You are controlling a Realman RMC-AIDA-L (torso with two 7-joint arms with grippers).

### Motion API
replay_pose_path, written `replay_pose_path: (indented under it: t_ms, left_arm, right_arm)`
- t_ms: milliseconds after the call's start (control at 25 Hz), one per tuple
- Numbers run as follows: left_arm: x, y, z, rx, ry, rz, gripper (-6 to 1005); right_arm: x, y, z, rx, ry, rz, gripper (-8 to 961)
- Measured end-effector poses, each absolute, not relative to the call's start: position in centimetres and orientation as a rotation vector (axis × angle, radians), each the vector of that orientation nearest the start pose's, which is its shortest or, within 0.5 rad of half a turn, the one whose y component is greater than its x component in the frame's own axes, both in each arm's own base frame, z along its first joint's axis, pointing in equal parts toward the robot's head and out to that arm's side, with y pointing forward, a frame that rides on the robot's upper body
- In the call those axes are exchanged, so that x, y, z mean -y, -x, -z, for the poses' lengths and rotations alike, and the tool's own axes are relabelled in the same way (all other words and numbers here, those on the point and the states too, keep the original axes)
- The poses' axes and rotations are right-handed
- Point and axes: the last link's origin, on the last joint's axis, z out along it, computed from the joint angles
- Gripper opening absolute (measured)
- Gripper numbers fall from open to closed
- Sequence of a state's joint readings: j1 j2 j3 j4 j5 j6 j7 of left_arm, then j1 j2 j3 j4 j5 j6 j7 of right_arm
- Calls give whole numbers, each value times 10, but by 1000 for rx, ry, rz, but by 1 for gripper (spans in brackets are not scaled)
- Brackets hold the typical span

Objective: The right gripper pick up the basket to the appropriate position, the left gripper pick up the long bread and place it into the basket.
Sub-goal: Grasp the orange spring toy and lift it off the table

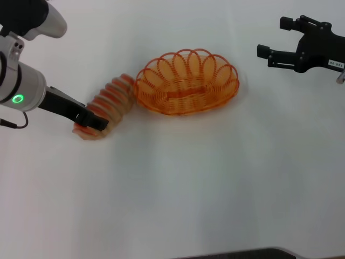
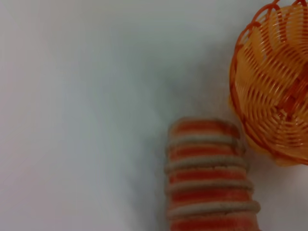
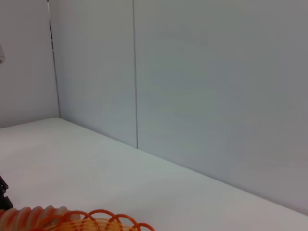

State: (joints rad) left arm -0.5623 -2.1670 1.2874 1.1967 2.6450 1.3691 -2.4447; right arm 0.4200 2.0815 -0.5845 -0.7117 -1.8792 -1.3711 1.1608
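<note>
Left tool (image 1: 90,123) is at the bread's (image 1: 110,97) near end.
Bread lies on the bench (image 1: 178,183), touching the basket (image 1: 186,82); next, make sure of the grip and lift it over the rim. Right tool (image 1: 268,56) hangs open, well apart.

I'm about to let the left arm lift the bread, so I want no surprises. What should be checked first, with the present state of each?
1. Left gripper at the long bread: ok, its fingers sit at the loaf's near end.
2. Grip closed firmly on the loaf: cannot tell, the fingers hide the contact.
3. Basket upright with its opening facing up: ok.
4. Basket empty, room for the loaf: ok, nothing lies inside.
5. Bread free of the basket: cannot tell, its far end lies right against the rim and may catch on lifting.
6. Right gripper out of the way: ok, open and apart from the basket on its right.
</note>
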Motion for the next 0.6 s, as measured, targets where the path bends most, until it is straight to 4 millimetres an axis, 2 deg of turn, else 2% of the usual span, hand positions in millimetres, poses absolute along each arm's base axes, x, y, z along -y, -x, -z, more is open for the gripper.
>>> replay_pose_path:
  t_ms: [600]
  left_arm:
    - [-357,214,34,949,2560,-442,717]
  right_arm:
    - [-339,-307,-40,-482,2356,-596,942]
